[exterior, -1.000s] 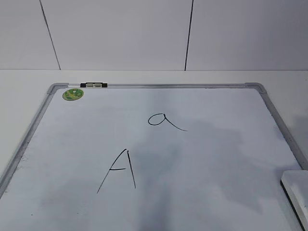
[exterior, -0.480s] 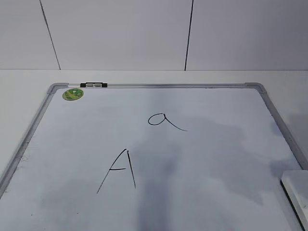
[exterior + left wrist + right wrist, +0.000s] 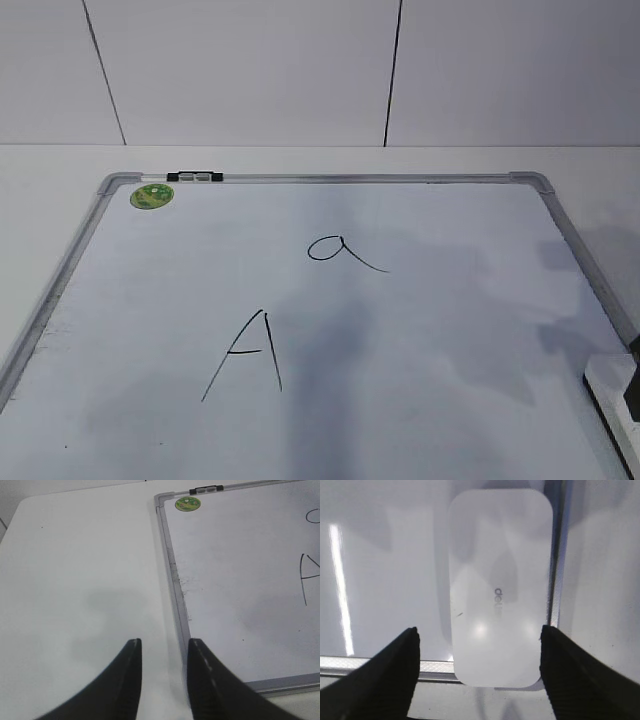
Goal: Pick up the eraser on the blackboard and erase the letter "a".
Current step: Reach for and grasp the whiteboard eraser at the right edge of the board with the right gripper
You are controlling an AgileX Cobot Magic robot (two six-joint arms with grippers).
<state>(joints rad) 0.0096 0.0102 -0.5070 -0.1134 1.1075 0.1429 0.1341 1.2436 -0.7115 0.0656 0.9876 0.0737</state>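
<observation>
The eraser (image 3: 500, 585) is a flat white rounded block with grey lettering. It lies in the board's near right corner, overlapping the silver frame, and also shows in the exterior view (image 3: 608, 385). My right gripper (image 3: 479, 630) is open above it, with one finger on each long side, not touching. One of its dark fingers (image 3: 632, 388) shows at the exterior view's right edge. The blackboard (image 3: 450, 330) is a white board. The small letter "a" (image 3: 340, 252) is near its middle. My left gripper (image 3: 162, 642) is open and empty over the table, left of the board's frame (image 3: 172, 570).
A larger capital "A" (image 3: 245, 355) is drawn below and left of the small "a". A green sticker (image 3: 152, 195) and a black-silver clip (image 3: 195, 177) sit at the board's far left corner. White table surface (image 3: 75, 570) lies left of the board, and a white wall stands behind.
A dark finger of my right gripper has come into the exterior view over the eraser at the right edge. The arm's shadow has spread over the board's right side.
</observation>
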